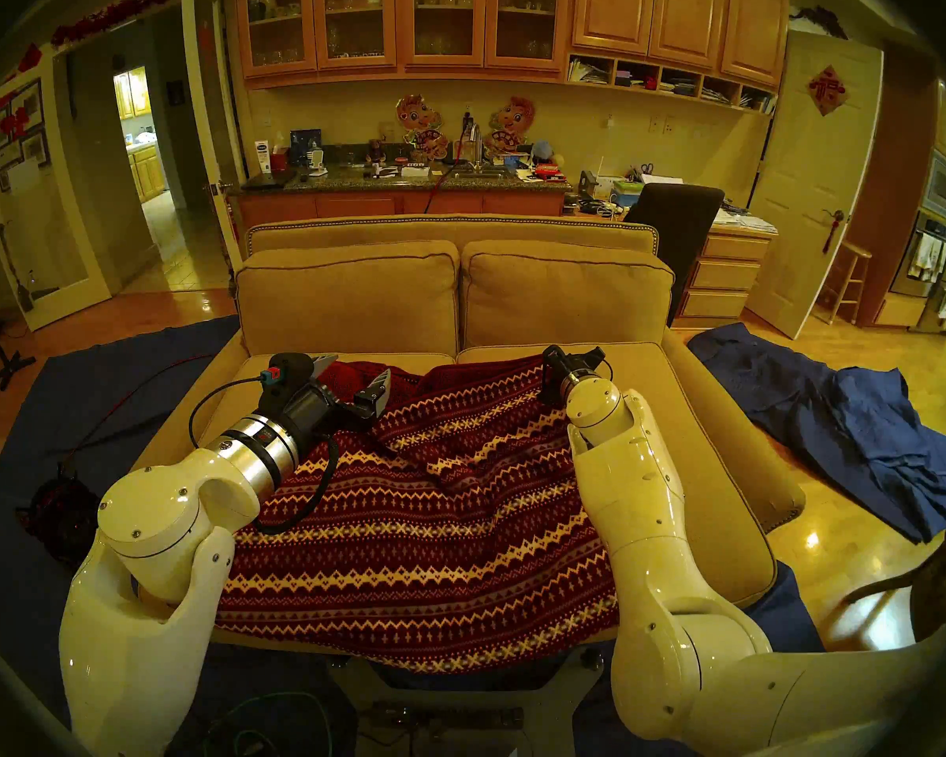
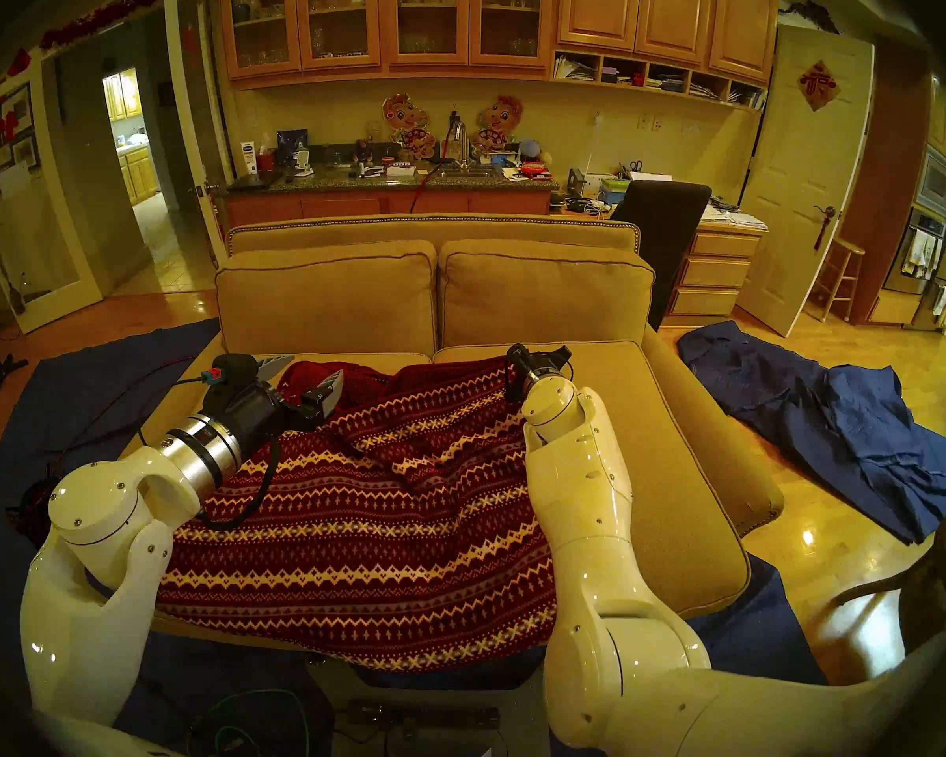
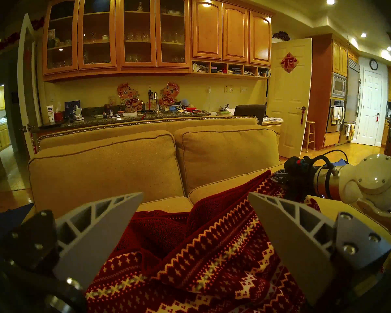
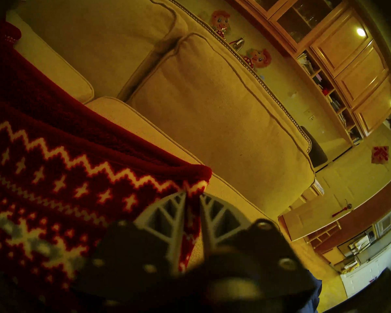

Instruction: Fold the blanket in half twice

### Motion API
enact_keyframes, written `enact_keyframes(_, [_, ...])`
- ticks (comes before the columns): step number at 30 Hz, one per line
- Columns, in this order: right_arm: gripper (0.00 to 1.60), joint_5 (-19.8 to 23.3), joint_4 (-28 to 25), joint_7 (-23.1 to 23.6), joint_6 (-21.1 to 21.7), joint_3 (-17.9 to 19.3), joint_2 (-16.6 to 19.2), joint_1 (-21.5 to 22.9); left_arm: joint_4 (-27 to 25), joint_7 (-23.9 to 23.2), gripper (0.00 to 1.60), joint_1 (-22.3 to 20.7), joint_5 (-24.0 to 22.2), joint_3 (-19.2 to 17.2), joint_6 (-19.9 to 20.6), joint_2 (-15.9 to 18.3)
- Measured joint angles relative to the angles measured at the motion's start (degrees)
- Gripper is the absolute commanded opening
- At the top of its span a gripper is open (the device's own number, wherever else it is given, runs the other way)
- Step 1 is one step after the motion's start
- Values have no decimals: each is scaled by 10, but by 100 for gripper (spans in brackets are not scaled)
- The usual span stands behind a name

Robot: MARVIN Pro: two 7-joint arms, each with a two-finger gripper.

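The blanket (image 1: 416, 526) lies patterned side up over the sofa (image 1: 514, 302) seat, its near edge hanging off the front, its far part rumpled with plain red reverse showing. The right gripper (image 4: 192, 196) has its fingers (image 4: 167, 213) closed on the blanket's far right corner, held just above the seat cushion. The left gripper (image 3: 195, 206) hovers over the far left folds, fingers (image 3: 104, 224) wide apart and holding nothing. A blue cloth (image 1: 853, 433) lies on the floor right of the sofa
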Motion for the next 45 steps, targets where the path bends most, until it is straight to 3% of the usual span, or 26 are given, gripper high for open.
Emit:
enact_keyframes(1, [137,2,9,0,1,0,1,7,0,0,160,0,0,0,0,0])
enact_keyframes(3, [150,4,18,1,3,0,4,16,0,0,160,0,0,0,0,0])
enact_keyframes(14, [155,22,79,18,-1,5,26,69,0,0,160,0,0,0,0,0])
enact_keyframes(21, [160,55,94,69,-10,39,48,97,0,0,160,0,0,0,0,0])
enact_keyframes(29, [160,94,30,161,-30,83,88,77,0,0,160,0,0,0,0,0])
enact_keyframes(45, [160,150,-96,319,-62,170,145,-32,0,0,160,0,0,0,0,0])
